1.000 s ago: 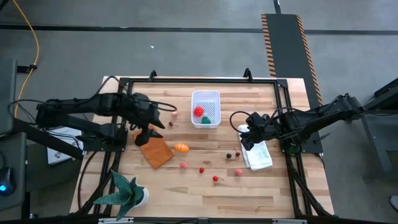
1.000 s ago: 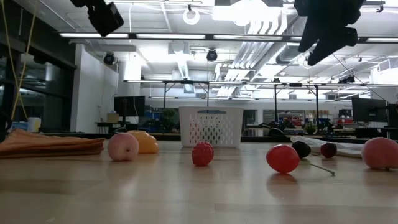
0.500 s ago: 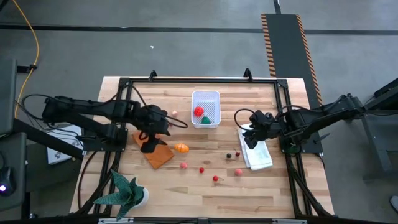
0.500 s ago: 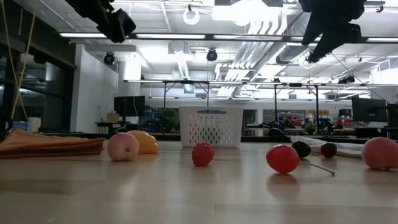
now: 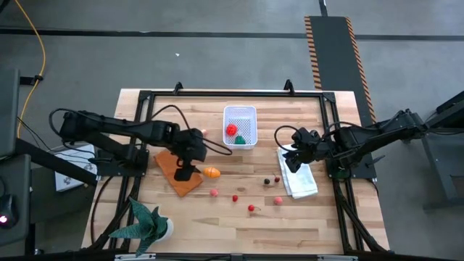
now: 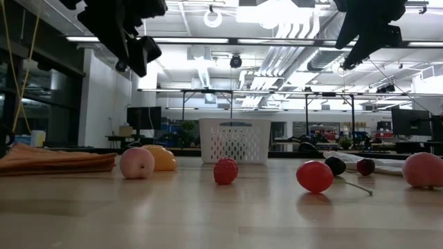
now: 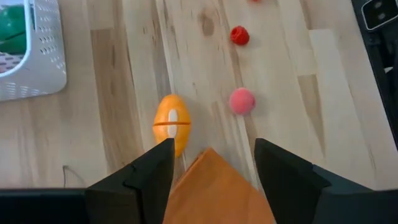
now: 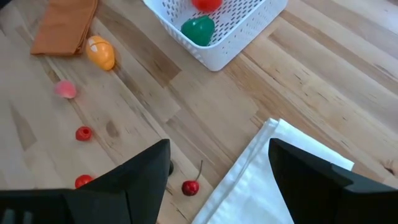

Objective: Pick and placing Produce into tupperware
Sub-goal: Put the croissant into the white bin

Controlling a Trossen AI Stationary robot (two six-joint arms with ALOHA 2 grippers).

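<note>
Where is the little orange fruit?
In the high view, the orange fruit lies left of centre, beside the orange cloth, below the white basket.

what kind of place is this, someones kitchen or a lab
Most likely a robotics lab or open workshop, not a kitchen. The low view shows a large hall with exposed ceiling ducts and strip lights, and a monitor on a far bench. The high view shows a framed wooden table on bare concrete floor.

A light wooden tabletop point(image 5: 217, 228) carries a white perforated tub point(image 5: 240, 125), an orange cloth point(image 5: 179, 172), an orange fruit point(image 5: 211, 172), scattered berries point(image 5: 235, 197), a white cloth point(image 5: 301, 180) and a potted plant point(image 5: 147, 222).
</note>
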